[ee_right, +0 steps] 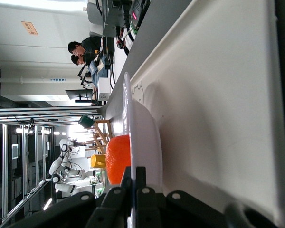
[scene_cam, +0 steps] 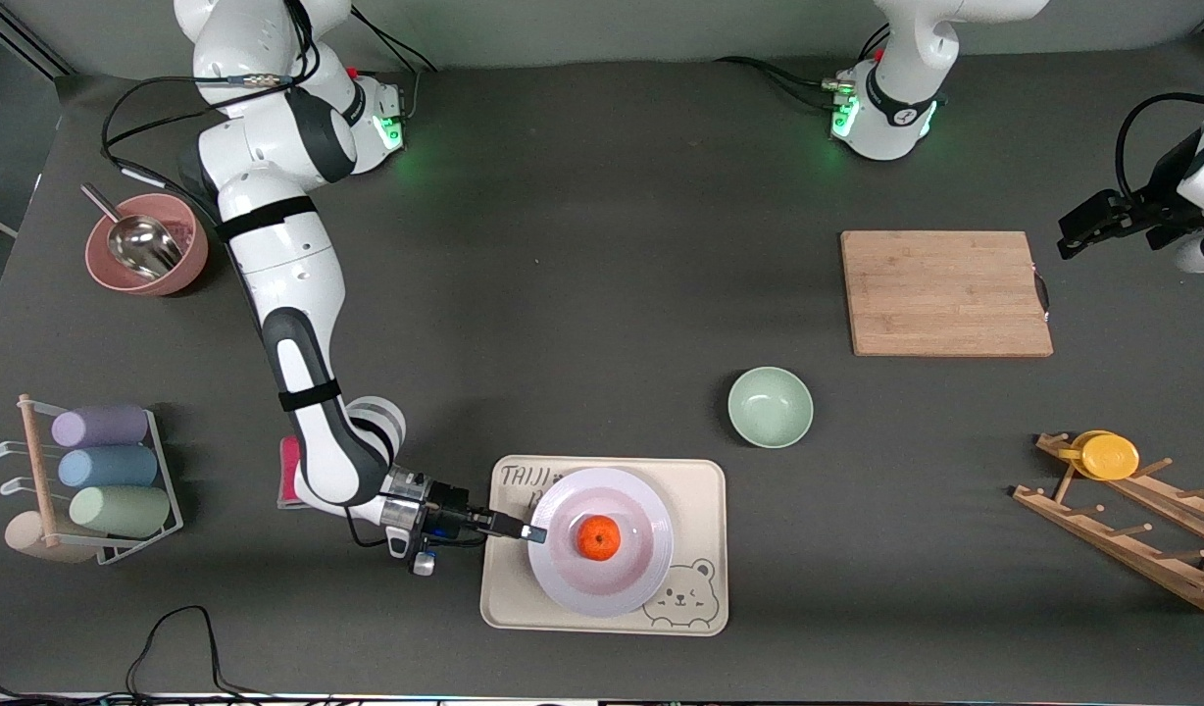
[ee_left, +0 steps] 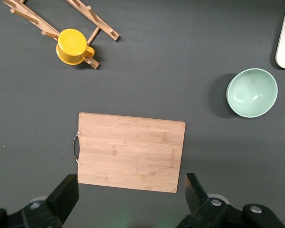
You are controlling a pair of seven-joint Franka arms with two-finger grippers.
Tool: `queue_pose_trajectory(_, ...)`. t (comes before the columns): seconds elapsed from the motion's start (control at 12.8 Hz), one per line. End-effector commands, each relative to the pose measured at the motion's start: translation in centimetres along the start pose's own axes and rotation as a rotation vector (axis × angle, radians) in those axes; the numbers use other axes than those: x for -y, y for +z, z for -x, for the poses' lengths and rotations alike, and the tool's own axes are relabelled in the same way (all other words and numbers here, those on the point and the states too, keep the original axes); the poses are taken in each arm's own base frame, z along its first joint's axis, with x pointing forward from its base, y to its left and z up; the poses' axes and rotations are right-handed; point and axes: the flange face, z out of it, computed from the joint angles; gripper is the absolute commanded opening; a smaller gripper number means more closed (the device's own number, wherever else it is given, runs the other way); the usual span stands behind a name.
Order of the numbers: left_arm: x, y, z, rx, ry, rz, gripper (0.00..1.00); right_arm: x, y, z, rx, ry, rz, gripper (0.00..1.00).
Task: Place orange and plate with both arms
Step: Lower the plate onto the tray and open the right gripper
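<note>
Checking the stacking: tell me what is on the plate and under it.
The orange sits on the plate, whose rim the right pincer grips. The bear tray lies underneath; its covered part is hidden.

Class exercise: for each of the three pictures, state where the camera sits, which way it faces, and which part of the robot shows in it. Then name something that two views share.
Front view: high across the table, facing both bases; shows the right arm down at the plate and the waiting left end effector up beside the cutting board.
Left wrist view: looks down on the cutting board, between its open fingers.
Right wrist view: low along the bear tray, its end effector shut on the plate's rim, the orange on the plate.
Shared: the mint bowl appears in the front and left wrist views.
</note>
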Motion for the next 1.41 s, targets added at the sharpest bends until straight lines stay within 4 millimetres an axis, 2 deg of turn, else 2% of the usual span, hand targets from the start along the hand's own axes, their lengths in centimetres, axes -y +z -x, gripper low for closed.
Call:
queue_pose_trajectory(0.0, 0.0, -0.5, 0.7, -0.007, 0.011, -0.004, 1.00, -1.4, 0.3, 1.1, 0.019, 0.019, 0.028, 0.06)
queue_pose_trajectory(0.08, 0.1, -0.6, 0.8, -0.005, 0.011, -0.005, 1.00, -1.4, 0.2, 1.1, 0.019, 0.018, 0.030, 0.23)
queue_pose_trajectory(0.16, 0.0, -0.5, 0.8, -0.001, 0.011, -0.004, 1.00, -1.3, 0.1, 1.0, 0.018, 0.015, 0.033, 0.25)
queue_pose_trajectory(0.39, -0.5, 0.5, 0.2, 0.020, 0.012, 0.002, 1.00, -1.1, -0.7, 0.5, 0.043, -0.017, 0.079, 0.50)
queue_pose_trajectory(0.78, -0.8, 0.7, 0.2, 0.024, 0.003, 0.013, 1.00, -0.9, -3.7, -0.8, 0.043, -0.048, 0.147, 0.53)
queue_pose_trajectory(0.86, -0.8, 0.8, 0.2, 0.025, 0.003, 0.013, 1.00, -0.3, -4.3, -1.2, 0.045, -0.058, 0.161, 0.52)
queue_pose_trajectory(0.94, -0.8, 0.9, 0.2, 0.025, 0.001, 0.013, 1.00, 0.5, -4.9, -1.1, 0.057, -0.036, 0.187, 0.52)
queue_pose_trajectory(1.1, -0.5, 0.9, 0.1, 0.021, 0.000, 0.013, 1.00, 4.0, -7.2, -1.5, 0.075, -0.011, 0.268, 0.52)
queue_pose_trajectory(1.33, -0.4, 0.8, 0.0, 0.017, -0.004, 0.017, 1.00, 7.4, -12.3, -1.2, 0.088, 0.000, 0.373, 0.52)
